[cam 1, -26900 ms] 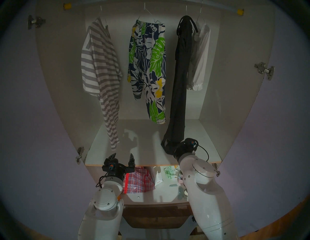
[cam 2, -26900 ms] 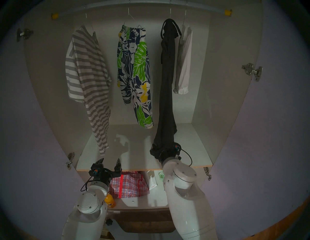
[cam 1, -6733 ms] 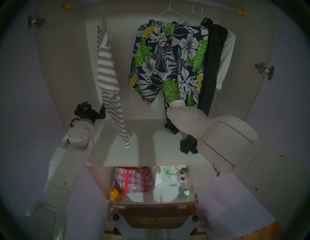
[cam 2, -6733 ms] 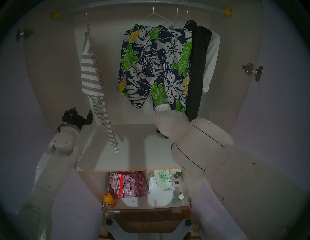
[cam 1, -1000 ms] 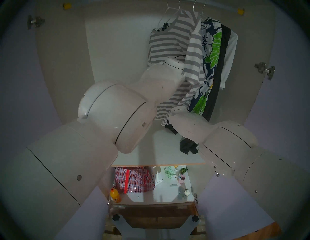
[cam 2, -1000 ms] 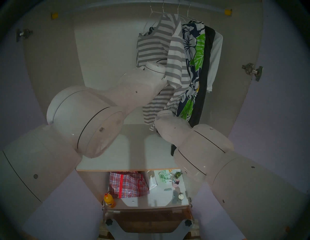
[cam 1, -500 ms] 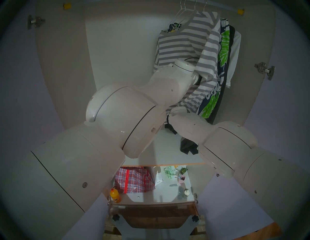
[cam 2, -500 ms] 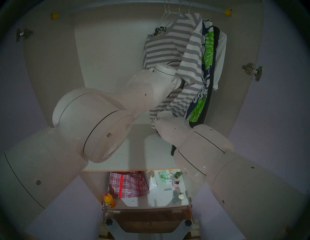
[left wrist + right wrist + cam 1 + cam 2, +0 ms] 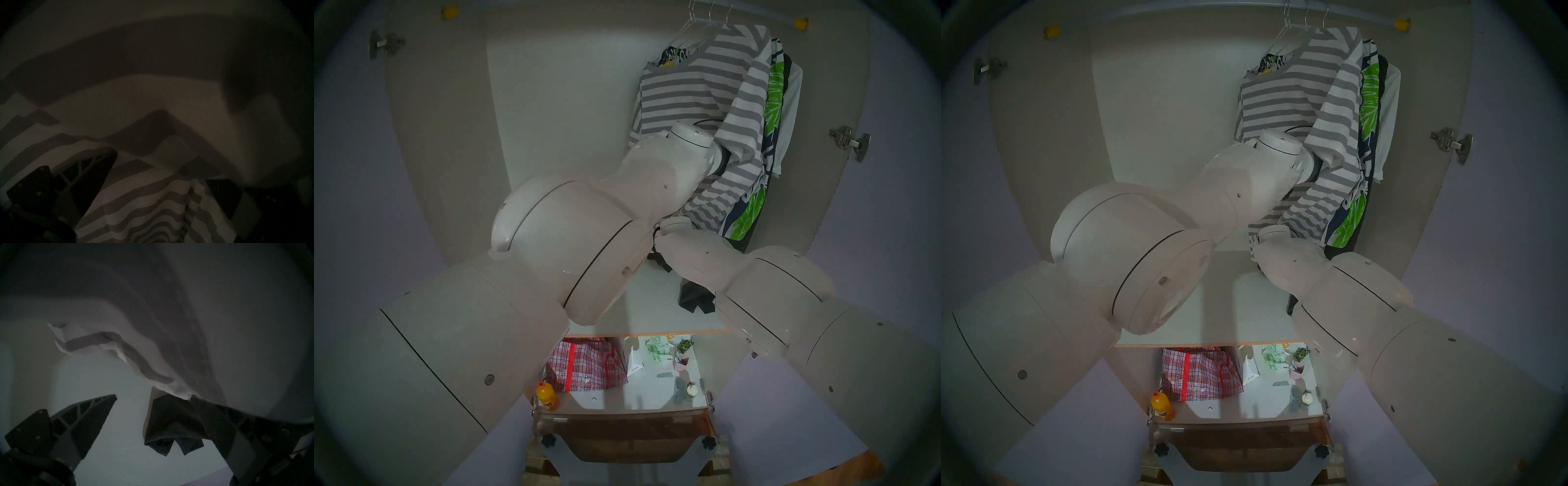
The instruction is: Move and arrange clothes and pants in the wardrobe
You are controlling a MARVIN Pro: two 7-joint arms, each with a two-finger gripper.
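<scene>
The grey-and-white striped T-shirt [image 9: 680, 91] hangs bunched against the floral shorts [image 9: 773, 88], the black pants [image 9: 695, 300] and the white blouse [image 9: 792, 98] at the right end of the wardrobe rail [image 9: 801, 23]. My left arm reaches into the T-shirt, so the head views hide that gripper. In the left wrist view my left gripper [image 9: 160, 165] is open, with striped cloth [image 9: 153, 212] draped over it. My right gripper [image 9: 153, 397] is open and low, beside the pants' hem [image 9: 169, 429], which trails on the white shelf [image 9: 653, 305].
The wardrobe's right wall [image 9: 829, 85] stands close behind the bunched clothes. Below the shelf lie a red checked bag [image 9: 585, 366], an orange bottle [image 9: 546, 397] and small items [image 9: 680, 359]. Lilac doors [image 9: 365, 237] stand open at both sides.
My left arm has pushed the striped T-shirt further right along the rail, squeezing the shorts, pants and blouse closer to the right wall. The right arm has also moved, ending a little lower.
</scene>
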